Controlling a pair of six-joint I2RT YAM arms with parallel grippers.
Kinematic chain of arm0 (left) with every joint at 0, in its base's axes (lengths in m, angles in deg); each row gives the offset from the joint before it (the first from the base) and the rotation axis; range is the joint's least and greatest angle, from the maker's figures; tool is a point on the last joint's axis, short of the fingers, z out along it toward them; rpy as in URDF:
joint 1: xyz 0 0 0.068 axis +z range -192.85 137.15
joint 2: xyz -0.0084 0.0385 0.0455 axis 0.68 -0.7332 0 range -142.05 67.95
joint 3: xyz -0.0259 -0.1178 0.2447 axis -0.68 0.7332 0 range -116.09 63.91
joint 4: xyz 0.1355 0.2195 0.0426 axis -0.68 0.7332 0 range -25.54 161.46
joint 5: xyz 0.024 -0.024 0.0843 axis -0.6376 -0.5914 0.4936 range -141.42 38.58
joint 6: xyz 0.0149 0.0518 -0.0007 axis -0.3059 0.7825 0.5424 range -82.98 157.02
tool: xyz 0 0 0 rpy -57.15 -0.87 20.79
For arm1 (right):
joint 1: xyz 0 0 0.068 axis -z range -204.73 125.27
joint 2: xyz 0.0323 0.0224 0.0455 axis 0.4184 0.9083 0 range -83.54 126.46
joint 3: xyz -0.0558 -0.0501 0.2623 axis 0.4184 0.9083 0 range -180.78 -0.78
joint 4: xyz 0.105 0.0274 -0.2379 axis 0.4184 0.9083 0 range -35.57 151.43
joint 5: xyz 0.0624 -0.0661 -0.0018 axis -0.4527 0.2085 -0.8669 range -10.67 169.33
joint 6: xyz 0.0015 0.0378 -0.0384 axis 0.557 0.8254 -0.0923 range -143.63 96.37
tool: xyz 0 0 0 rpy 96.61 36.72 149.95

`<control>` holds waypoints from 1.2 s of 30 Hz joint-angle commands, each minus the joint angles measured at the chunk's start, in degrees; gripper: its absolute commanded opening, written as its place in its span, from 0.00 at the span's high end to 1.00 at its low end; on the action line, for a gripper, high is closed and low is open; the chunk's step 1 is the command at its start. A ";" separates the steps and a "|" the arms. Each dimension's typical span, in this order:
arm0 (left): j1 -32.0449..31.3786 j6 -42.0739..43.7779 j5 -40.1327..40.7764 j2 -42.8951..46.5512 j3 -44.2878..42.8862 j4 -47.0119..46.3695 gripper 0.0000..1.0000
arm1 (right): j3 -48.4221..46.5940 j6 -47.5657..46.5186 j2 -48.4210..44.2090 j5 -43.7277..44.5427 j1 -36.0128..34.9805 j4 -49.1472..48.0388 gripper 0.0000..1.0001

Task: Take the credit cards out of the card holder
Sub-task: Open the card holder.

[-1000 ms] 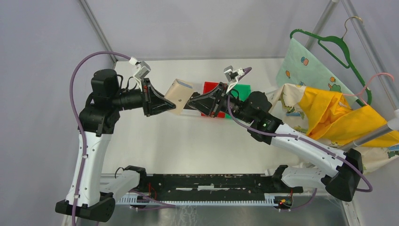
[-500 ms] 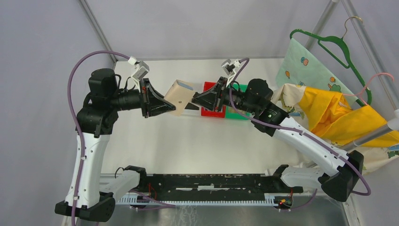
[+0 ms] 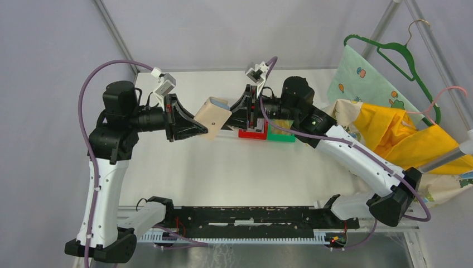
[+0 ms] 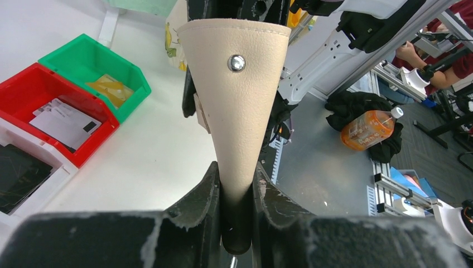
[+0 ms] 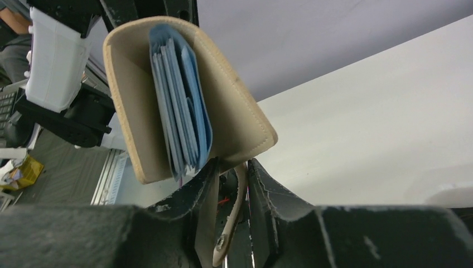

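Card holder [image 3: 213, 117] now has the right gripper [image 5: 233, 165] turned upright beside it.

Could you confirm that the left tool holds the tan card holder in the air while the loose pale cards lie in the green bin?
Not quite: the loose cards lie in the red bin, not the green bin, as the left wrist view shows. The left tool does hold the card holder in the air.

The card holder [image 3: 213, 115] is tan, blue-grey inside; red bin [image 4: 17, 78], green bin [image 4: 67, 58].
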 commanded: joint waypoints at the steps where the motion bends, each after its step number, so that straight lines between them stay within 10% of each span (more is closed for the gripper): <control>1: -0.16 2.81 -3.24 0.52 -2.67 -1.05 0.97 | -2.26 -4.00 -1.28 -5.64 0.38 2.71 0.71; 7: -0.15 3.82 -2.29 0.22 -2.52 -1.05 0.92 | 0.30 -1.13 -2.74 -12.29 0.39 -3.37 0.88; 14: -0.25 6.47 16.87 0.40 3.41 -4.35 0.02 | -1.82 0.26 -2.66 -8.99 0.38 -1.30 1.00; 19: -0.20 8.82 24.01 2.97 9.47 -8.69 0.00 | -6.09 -3.52 -1.10 -1.38 0.06 10.14 1.00; 27: -0.24 11.74 10.58 6.84 13.66 -8.18 0.00 | -11.63 -9.84 0.86 2.86 -1.64 19.22 1.00; 36: -0.24 33.29 9.76 6.88 13.23 8.91 0.05 | -13.62 -11.92 2.40 -2.13 -1.67 19.41 1.00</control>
